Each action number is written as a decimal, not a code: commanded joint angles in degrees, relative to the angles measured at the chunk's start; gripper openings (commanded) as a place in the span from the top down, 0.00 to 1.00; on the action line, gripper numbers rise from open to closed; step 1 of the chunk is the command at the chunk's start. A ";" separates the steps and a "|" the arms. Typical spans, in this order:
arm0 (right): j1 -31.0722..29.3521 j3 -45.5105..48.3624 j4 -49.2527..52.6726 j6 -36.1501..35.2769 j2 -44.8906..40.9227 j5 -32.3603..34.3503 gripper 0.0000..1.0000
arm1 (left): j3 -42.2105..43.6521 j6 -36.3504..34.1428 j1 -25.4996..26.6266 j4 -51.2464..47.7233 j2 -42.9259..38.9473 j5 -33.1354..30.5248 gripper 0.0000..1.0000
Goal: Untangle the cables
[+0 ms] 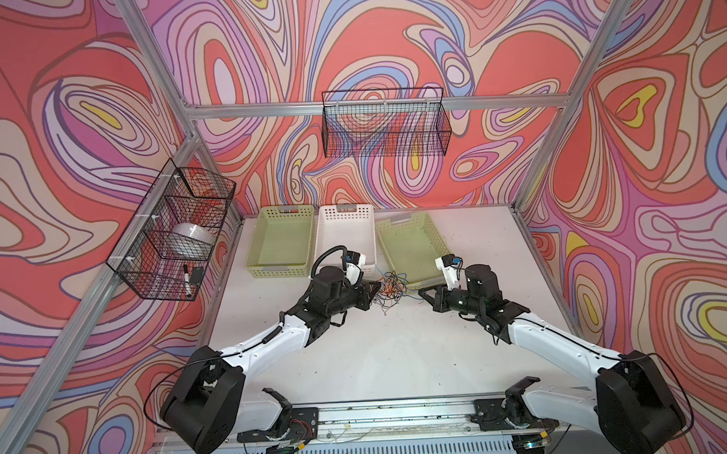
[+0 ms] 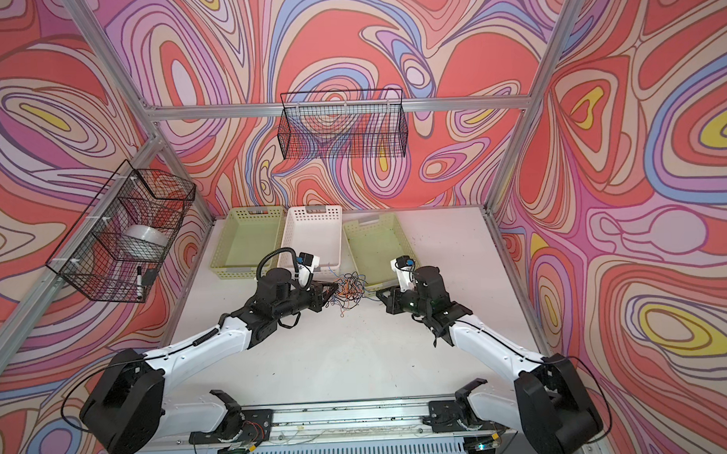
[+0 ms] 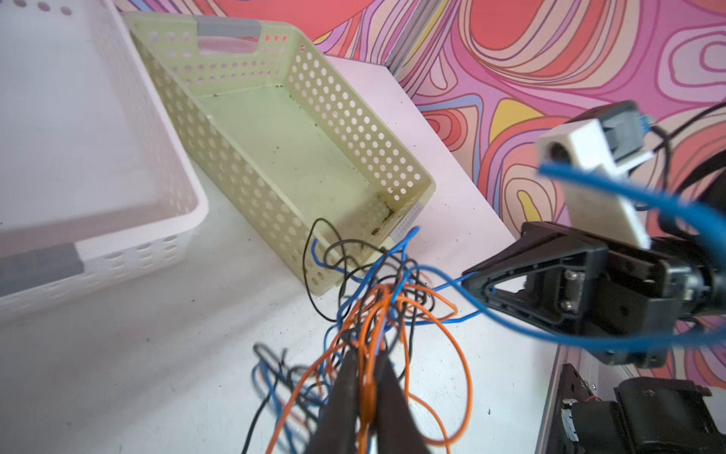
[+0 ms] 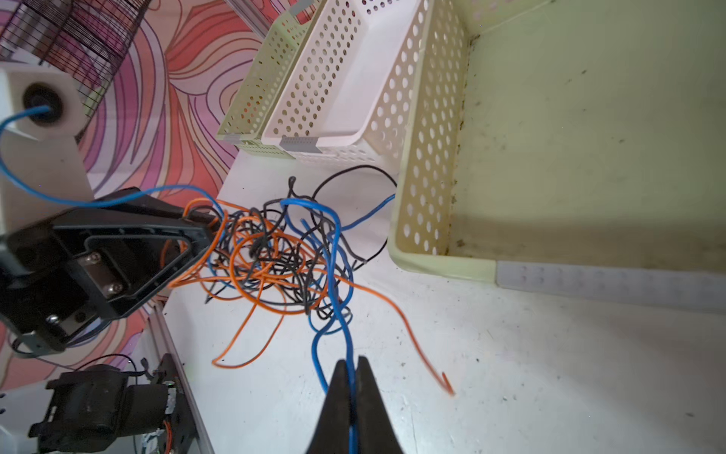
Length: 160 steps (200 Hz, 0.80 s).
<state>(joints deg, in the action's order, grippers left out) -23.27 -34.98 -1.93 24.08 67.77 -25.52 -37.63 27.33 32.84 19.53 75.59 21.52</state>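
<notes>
Cables (image 4: pixel 275 259): light, limp, snaggy. Right claw (image 4: pixel 352 363) pinches blue strand (image 4: pixel 345 334); left claw (image 3: pixel 367 355) narrowly parted around orange strands (image 3: pixel 367 393). Grip free ends.

Cables (image 3: pixel 377 298) orange, blue, black. Green basket (image 3: pixel 243 165), white basket (image 3: pixel 149 251) perforated. Wall (image 3: pixel 550 59) swirly red-pink-lilac. Table (image 3: pixel 157 353) white.
</notes>
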 commanded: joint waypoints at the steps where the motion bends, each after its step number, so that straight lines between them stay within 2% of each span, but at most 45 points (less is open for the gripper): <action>1: 0.43 -4.73 9.45 -6.78 1.41 3.70 1.00 | 1.29 2.39 -0.23 1.67 0.70 1.58 0.42; 23: 0.45 -7.60 12.86 -7.47 4.49 3.62 1.00 | 1.81 0.73 -0.21 -2.38 -0.68 -0.91 0.34; 46: 0.40 -8.07 12.79 -7.33 4.41 3.70 1.00 | 1.32 -1.95 0.30 -8.01 -3.67 -4.86 0.30; 68: 0.41 -9.70 14.96 -8.28 4.70 3.56 1.00 | -2.01 -6.67 3.40 -14.08 -5.51 -9.90 0.29; 101: 0.33 -10.68 16.17 -8.67 4.90 3.02 1.00 | -6.96 -11.24 7.19 -18.30 -4.24 -14.52 0.26; 119: 0.20 -10.37 15.97 -9.39 4.06 2.59 1.00 | -9.49 -13.22 7.87 -19.88 -2.24 -14.94 0.26; 128: -0.14 -10.16 16.06 -10.44 3.57 2.58 1.00 | -10.69 -14.50 7.93 -20.60 -1.33 -14.88 0.28; 149: -1.16 -9.75 16.69 -13.53 2.22 2.85 1.00 | -13.79 -19.71 7.50 -23.66 -0.04 -13.50 0.47; 160: -1.79 -9.35 16.77 -15.29 1.33 3.37 1.00 | -15.55 -21.66 6.14 -26.34 0.60 -10.50 0.50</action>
<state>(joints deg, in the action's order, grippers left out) -23.83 -44.40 14.26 13.41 71.75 -22.41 -49.56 12.82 40.40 0.23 74.78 8.75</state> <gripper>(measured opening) 0.048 0.556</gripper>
